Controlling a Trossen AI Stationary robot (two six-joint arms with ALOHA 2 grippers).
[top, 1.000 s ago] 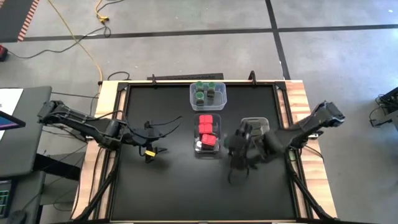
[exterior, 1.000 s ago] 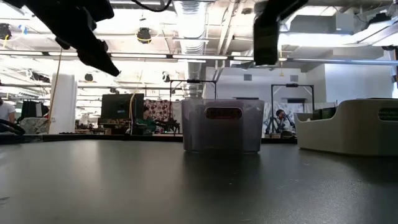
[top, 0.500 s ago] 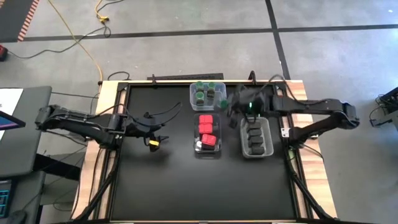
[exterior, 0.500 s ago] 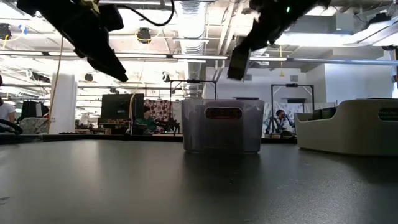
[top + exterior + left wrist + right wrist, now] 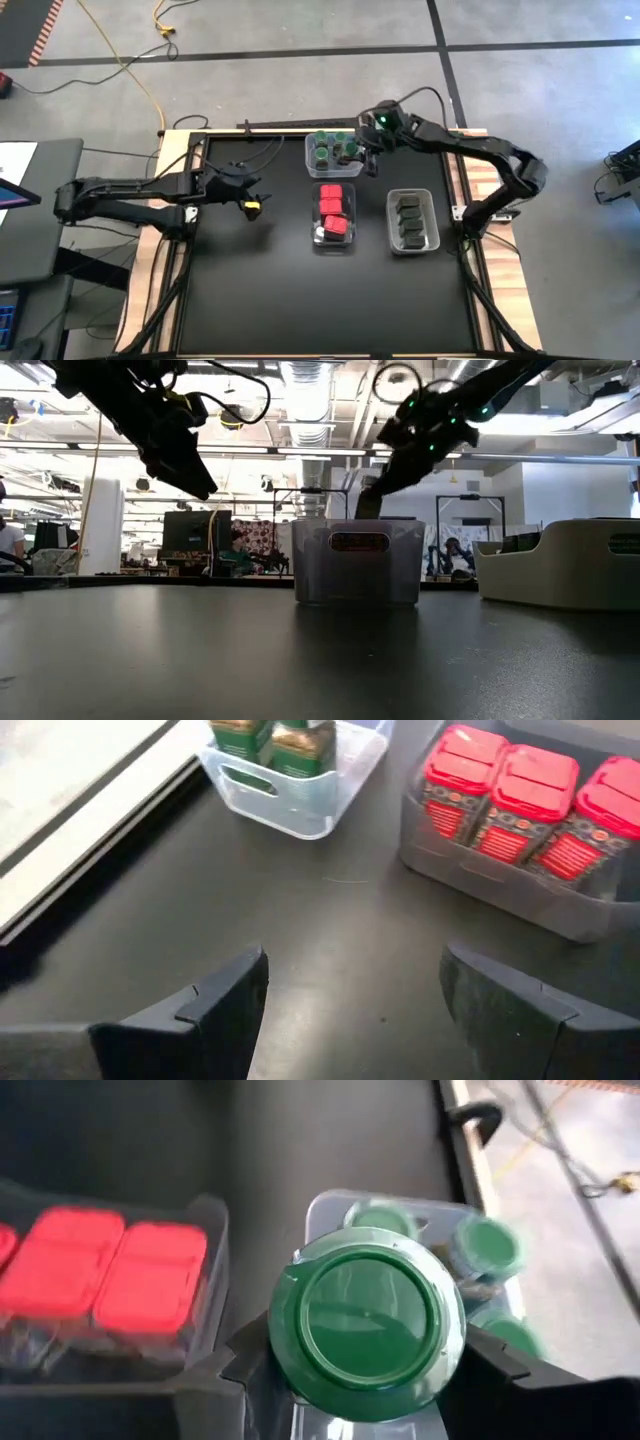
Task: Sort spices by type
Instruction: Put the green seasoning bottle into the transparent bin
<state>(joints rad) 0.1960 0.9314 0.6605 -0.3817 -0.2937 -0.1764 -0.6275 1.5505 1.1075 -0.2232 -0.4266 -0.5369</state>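
Clamping a green-lidded jar, the right claw shows its grip best wrist-side.

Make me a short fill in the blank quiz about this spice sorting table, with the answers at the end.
1. The right gripper holds a jar with a ____ lid.
2. The left gripper is open and holds ____.
3. The middle tub holds spices with ____ tops.
4. The right gripper hangs over the tub that holds the other ____ jars.

Missing words: green; nothing; red; green-lidded
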